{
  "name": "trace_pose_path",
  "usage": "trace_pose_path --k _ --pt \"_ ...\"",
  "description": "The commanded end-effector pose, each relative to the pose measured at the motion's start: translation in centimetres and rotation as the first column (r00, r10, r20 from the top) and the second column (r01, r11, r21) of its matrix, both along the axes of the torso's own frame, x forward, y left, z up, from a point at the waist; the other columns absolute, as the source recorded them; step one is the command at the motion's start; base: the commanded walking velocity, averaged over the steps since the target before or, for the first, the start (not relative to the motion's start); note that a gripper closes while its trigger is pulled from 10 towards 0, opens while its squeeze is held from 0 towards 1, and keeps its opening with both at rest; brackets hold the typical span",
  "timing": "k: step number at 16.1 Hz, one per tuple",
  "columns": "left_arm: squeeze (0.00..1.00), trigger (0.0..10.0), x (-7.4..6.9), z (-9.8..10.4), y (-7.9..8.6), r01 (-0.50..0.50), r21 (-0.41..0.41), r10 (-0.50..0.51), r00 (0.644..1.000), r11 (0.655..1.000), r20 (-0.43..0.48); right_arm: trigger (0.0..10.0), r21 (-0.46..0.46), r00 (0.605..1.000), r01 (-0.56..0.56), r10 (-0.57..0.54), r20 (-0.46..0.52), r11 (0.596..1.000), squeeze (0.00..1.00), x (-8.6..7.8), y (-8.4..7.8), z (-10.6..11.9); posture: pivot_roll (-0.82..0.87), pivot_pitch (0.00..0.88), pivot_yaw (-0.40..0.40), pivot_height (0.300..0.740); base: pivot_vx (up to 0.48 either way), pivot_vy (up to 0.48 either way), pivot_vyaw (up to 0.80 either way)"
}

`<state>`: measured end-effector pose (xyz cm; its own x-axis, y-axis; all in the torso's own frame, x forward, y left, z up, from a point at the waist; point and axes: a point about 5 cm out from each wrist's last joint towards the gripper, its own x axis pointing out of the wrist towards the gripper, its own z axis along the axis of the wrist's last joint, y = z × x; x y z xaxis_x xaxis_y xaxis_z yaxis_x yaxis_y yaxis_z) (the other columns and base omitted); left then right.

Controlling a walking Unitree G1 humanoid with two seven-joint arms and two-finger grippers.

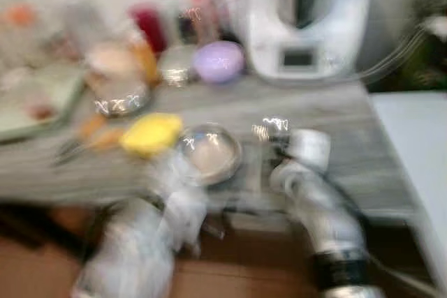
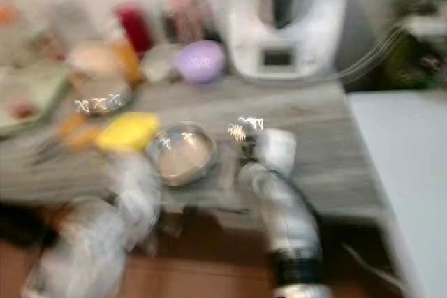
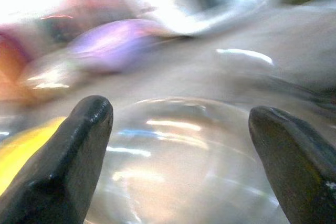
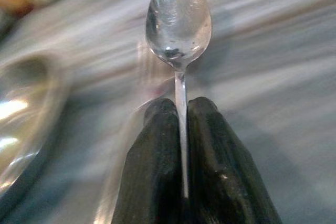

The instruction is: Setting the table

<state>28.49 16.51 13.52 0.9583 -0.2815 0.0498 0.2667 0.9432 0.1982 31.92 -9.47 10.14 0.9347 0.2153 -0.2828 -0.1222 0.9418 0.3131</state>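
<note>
Two grippers work at the table's [image 1: 391, 151] near edge. The right gripper [image 4: 181, 114] is clamped on a spoon [image 4: 178, 19] above bare tabletop beside the metal bowl [image 1: 208, 151]; the left gripper [image 3: 178, 129] stands spread apart around that bowl.

A white kitchen machine [image 1: 307, 19] stands at the back of the grey counter [image 1: 391, 137], with a red container [image 1: 148, 27] well to its left.

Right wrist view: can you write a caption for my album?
The right gripper's black fingers pinch a shiny spoon by its handle above the grey table.
</note>
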Motion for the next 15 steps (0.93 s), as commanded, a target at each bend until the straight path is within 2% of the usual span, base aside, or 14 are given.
trace_pose_path --k 1,3,6,7,9,12,15 --pt "0.0 10.0 -0.5 -2.5 2.4 -0.047 -0.043 0.043 0.995 0.998 -0.088 10.0 -0.026 0.998 0.038 -0.039 -0.042 0.999 0.0 -0.2 -1.5 -1.0 -0.18 0.047 0.121 0.74 0.0 0.0 0.0" --pt "0.0 10.0 -0.7 -3.4 2.4 -0.001 0.01 0.002 0.995 1.0 -0.102 10.0 -0.035 0.999 0.029 -0.031 -0.035 0.999 0.0 -0.3 -1.8 -1.0 -0.18 0.049 0.12 0.74 0.0 0.0 0.0" --pt "0.0 10.0 -0.7 -3.4 2.2 0.029 0.034 -0.026 0.995 0.999 -0.1 10.0 -0.048 0.999 0.027 -0.028 -0.017 0.998 0.0 -0.4 -2.2 -0.9 -0.2 0.048 0.126 0.74 0.0 0.0 0.0" --pt "0.0 10.0 -0.7 -3.4 2.1 0.041 0.031 -0.038 0.994 0.999 -0.102 10.0 -0.048 0.999 0.031 -0.031 -0.015 0.998 0.0 -0.4 -2.3 -0.9 -0.2 0.048 0.126 0.74 0.0 0.0 0.0" --pt "0.0 10.0 -0.2 -3.9 2.0 0.144 -0.012 -0.144 0.983 0.99 -0.113 10.0 -0.046 0.999 0.038 -0.039 -0.024 0.998 0.0 -0.6 -2.5 -1.1 -0.2 0.047 0.126 0.74 0.0 0.0 0.0" --pt "0.0 10.0 -1.1 -4.2 1.8 0.258 -0.049 -0.262 0.956 0.965 -0.13 10.0 -0.036 0.999 0.031 -0.032 -0.035 0.999 0.0 -0.8 -2.0 -1.3 -0.2 0.049 0.125 0.74 0.0 0.0 0.0" --pt "0.0 10.0 -1.3 -4.3 2.0 0.32 -0.065 -0.326 0.935 0.945 -0.141 10.0 -0.037 0.999 0.032 -0.033 -0.034 0.999 0.0 -0.6 -2.0 -1.2 -0.2 0.049 0.124 0.74 0.0 0.0 0.0"
